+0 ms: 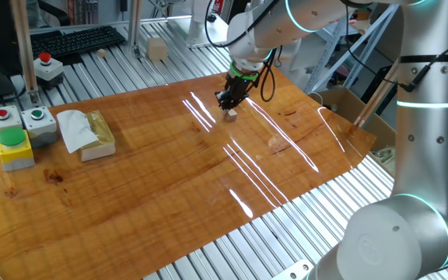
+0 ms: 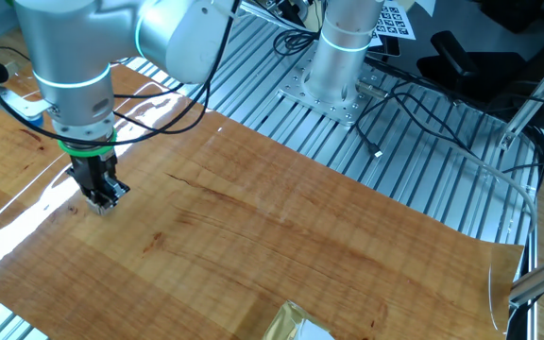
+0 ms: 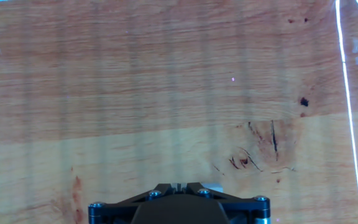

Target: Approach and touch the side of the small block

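Note:
The small block [image 1: 230, 115] is a tiny pale beige cube on the wooden board, at the far middle in one fixed view. My gripper [image 1: 226, 103] hangs straight down over it, its fingertips right against the block's upper left side; contact looks likely but I cannot confirm it. The fingers are together, with nothing between them. In the other fixed view the gripper [image 2: 102, 196] stands low on the board at the left and hides most of the block. In the hand view the joined fingertips [image 3: 178, 186] sit at the bottom edge, with a pale sliver [image 3: 214, 185] of the block just to their right.
A flat tan block with white tissue [image 1: 92, 134] lies at the board's left. Button boxes [image 1: 14, 146] stand beside it. A larger pale cube [image 1: 157, 49] and a keyboard [image 1: 76, 40] sit on the slatted table behind. A cardboard box [image 1: 347, 101] is at the right.

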You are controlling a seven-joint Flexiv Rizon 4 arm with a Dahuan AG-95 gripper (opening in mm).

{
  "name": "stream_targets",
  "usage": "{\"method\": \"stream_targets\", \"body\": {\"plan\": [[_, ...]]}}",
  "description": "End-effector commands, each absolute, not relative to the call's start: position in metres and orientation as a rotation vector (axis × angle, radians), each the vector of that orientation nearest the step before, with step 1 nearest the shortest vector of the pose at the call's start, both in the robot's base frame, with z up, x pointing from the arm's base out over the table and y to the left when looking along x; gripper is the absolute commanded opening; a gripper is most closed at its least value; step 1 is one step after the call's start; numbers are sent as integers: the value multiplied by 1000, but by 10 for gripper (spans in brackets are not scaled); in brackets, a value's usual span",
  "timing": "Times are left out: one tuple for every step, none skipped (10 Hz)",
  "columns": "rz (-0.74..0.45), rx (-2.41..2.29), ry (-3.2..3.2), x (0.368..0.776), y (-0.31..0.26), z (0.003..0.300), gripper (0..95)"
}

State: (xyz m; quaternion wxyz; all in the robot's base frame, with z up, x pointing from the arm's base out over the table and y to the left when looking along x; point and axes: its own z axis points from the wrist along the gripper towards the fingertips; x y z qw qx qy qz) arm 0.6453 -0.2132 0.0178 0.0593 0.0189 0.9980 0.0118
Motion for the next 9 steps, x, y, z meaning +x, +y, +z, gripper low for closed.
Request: {"method": "stream_targets", "body": {"plan": [[40,56,3019,646,-215,16,0],[72,98,3017,646,-213,17,0],[77,115,3017,646,-210,18,0],[76,131,3017,646,-206,20,0],[81,140,3018,646,-203,22,0],[89,120,3023,644,-198,27,0],[130,136,3036,642,-189,34,0],[137,166,3058,638,-179,45,0],[138,175,3083,634,-171,53,0]]}}
